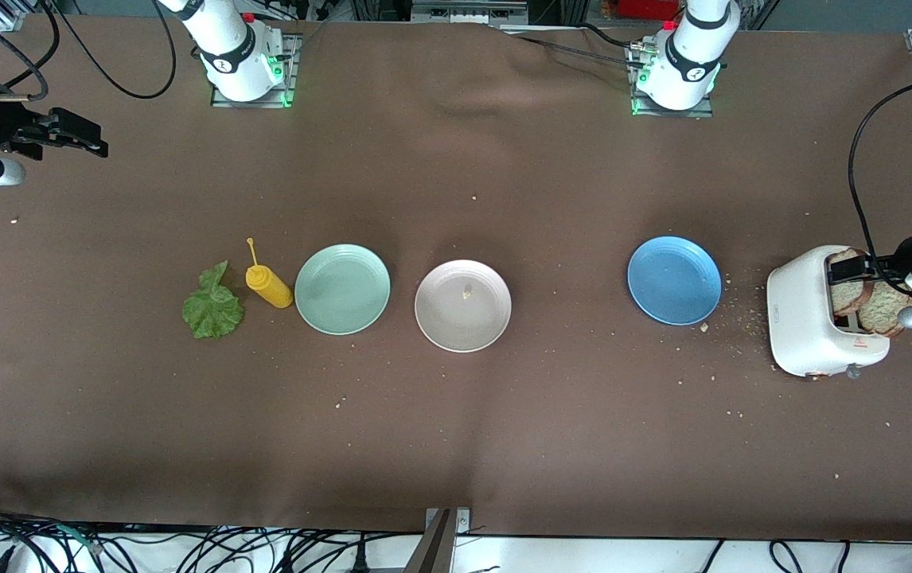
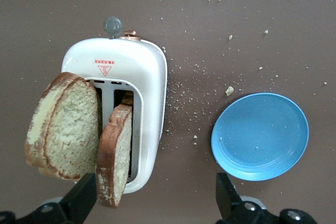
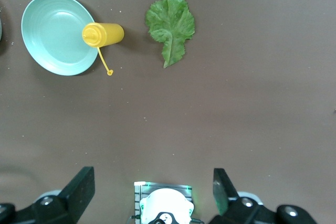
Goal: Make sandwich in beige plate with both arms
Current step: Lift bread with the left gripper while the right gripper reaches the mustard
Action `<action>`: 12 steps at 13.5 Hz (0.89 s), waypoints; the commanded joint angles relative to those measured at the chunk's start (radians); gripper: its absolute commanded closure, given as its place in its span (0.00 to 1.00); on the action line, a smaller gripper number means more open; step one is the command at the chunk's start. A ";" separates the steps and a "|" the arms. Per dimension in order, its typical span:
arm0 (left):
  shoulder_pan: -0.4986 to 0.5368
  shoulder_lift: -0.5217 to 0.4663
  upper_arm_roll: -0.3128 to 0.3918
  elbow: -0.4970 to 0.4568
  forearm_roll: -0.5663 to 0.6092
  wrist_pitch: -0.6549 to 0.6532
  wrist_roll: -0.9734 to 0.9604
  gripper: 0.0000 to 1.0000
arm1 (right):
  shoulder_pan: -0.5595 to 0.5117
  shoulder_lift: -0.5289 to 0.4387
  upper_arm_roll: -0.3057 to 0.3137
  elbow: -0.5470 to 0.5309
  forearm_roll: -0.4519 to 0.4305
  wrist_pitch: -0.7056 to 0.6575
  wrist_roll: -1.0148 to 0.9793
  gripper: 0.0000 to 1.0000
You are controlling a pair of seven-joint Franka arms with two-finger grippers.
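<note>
Left pincer (image 2: 152,200) hangs open above the toaster (image 2: 126,103); right pincer (image 3: 152,192) open, raised over the table's edge.

Two white arms, the right arm (image 1: 225,44) and the left arm (image 1: 691,56), each carry a black band with a small mark and stand on a metal base plate lit green at the foot, with a red part beside it. Black cables trail from the bases and loop to the wrists. The right gripper (image 1: 66,135) and left gripper (image 2: 155,198) are black, with wedge-shaped fingers (image 3: 79,187) and round screw heads.
</note>
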 commanded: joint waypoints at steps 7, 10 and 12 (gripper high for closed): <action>0.068 0.112 -0.010 0.030 0.020 0.074 0.086 0.00 | -0.009 0.068 -0.005 0.000 0.029 0.058 -0.201 0.00; 0.076 0.118 -0.008 0.008 0.017 0.042 0.051 0.85 | -0.013 0.092 -0.034 -0.042 0.102 0.166 -0.389 0.00; 0.086 0.116 -0.010 0.016 0.010 0.011 0.063 1.00 | -0.011 0.114 -0.096 -0.100 0.228 0.210 -0.532 0.00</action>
